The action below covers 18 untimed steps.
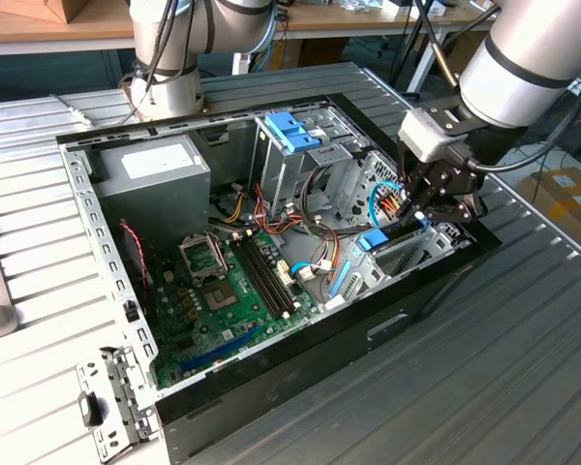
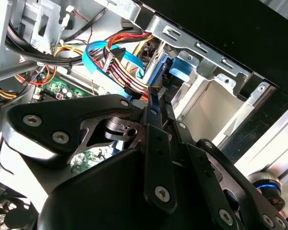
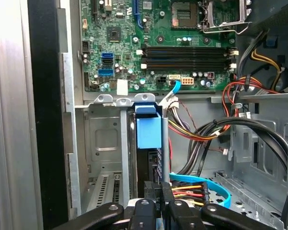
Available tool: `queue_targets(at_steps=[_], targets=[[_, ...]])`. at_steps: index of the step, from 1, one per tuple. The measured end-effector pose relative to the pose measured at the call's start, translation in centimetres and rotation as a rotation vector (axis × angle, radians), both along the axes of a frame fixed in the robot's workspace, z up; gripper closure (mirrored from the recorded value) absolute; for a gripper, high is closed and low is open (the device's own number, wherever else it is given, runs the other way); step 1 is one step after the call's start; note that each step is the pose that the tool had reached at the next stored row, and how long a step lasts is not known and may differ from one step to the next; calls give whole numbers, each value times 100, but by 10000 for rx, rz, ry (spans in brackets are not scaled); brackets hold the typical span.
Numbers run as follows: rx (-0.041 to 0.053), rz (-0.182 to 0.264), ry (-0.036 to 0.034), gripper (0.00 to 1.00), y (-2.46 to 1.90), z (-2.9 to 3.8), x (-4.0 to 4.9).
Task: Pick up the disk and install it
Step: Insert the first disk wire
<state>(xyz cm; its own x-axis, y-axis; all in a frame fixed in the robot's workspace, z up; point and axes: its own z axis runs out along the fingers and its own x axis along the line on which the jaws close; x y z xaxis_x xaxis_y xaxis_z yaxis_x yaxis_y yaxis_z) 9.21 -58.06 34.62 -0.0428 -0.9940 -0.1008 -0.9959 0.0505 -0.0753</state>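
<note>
The disk [image 3: 148,160] stands on edge in a slot of the metal drive bay [image 3: 103,143] at the case's front corner. Its bright blue rail [image 3: 149,128] points toward the motherboard. In the exterior view the disk [image 1: 374,240] lies low in the bay at the case's right end, with my gripper [image 1: 413,215] right above it. My gripper [image 3: 158,188] is shut, its two black fingers side by side with almost no gap. The tips rest at the disk's near end beside a blue flat cable [image 3: 201,184]. In the second wrist view my gripper [image 2: 158,93] points at the disk's blue rail [image 2: 180,67].
The open computer case [image 1: 300,378] lies on a slatted metal table. Inside are a green motherboard [image 1: 223,291], a grey power-supply box [image 1: 155,170], a drive cage with a blue clip [image 1: 290,131] and bundles of coloured cables [image 3: 206,129] beside the bay.
</note>
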Motion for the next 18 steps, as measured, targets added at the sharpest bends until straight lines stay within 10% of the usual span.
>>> queue_targets(at_steps=[18], targets=[[-10,-150,0,83,8,-32,-1]])
